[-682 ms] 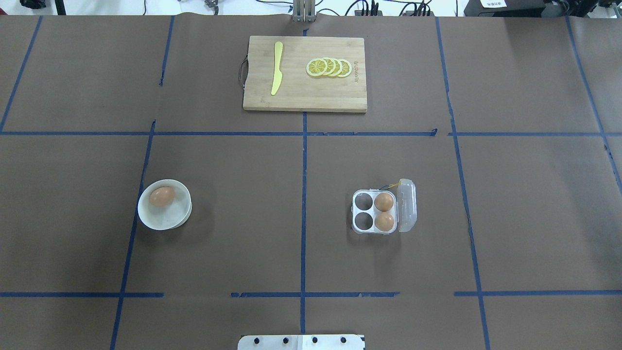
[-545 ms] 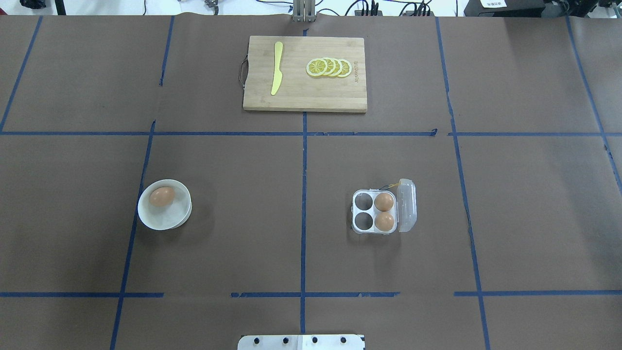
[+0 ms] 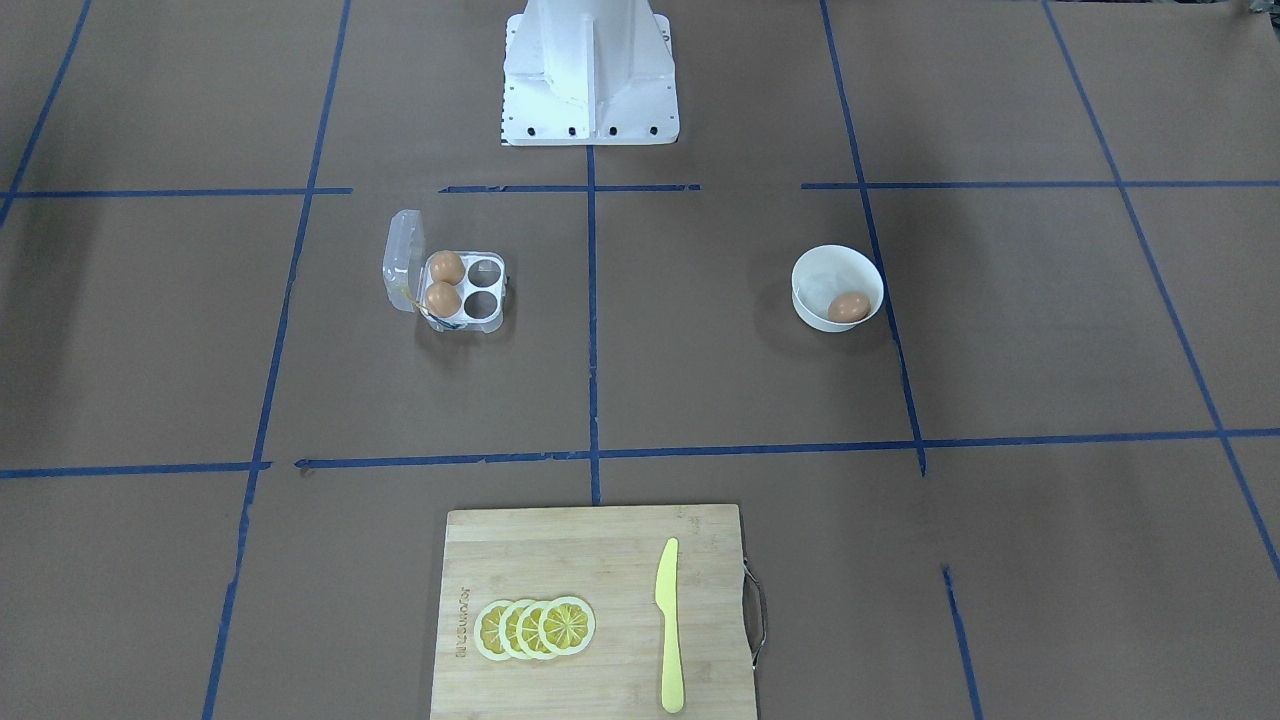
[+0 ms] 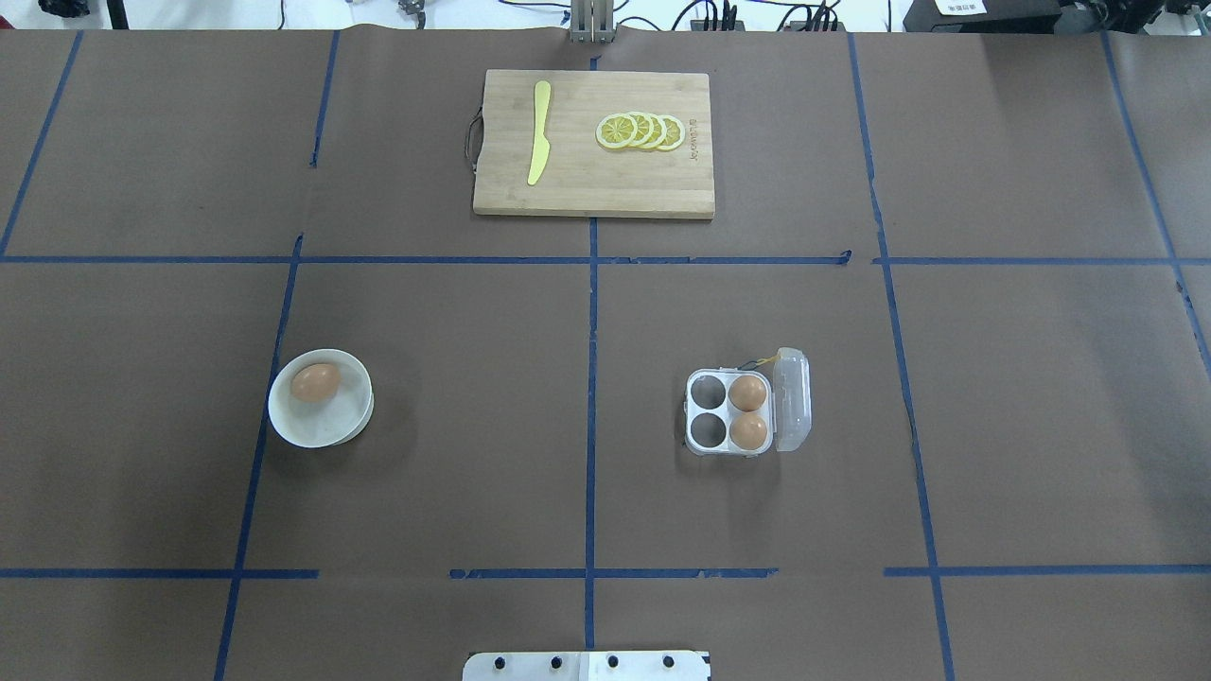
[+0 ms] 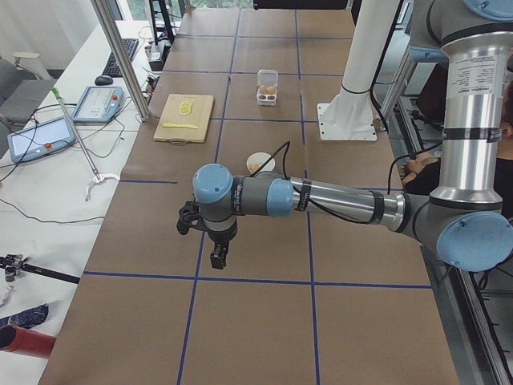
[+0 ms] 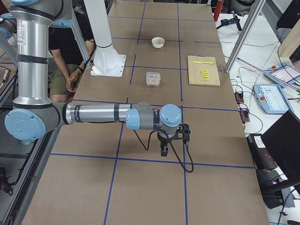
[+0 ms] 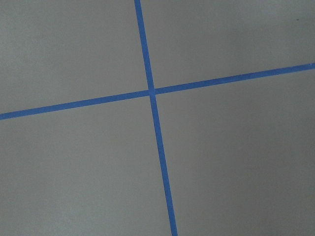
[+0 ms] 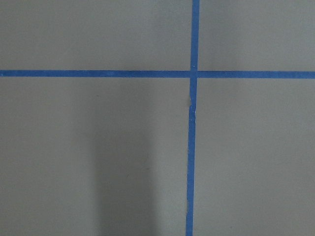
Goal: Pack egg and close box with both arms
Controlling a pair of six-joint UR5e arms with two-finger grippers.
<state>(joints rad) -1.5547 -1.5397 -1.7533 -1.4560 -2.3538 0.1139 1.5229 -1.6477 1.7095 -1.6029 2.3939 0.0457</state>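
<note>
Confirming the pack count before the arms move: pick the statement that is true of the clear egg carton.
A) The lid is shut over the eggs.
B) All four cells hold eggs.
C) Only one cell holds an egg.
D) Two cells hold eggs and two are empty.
D: the box has its lid open, with two eggs in the cells beside the lid and the other two cells bare; the third egg lies in the white bowl.

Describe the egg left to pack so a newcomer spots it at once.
From the cutting board, come toward the robot's left side to the white bowl. The egg lies alone in it; the other two eggs sit in the clear carton.
</note>
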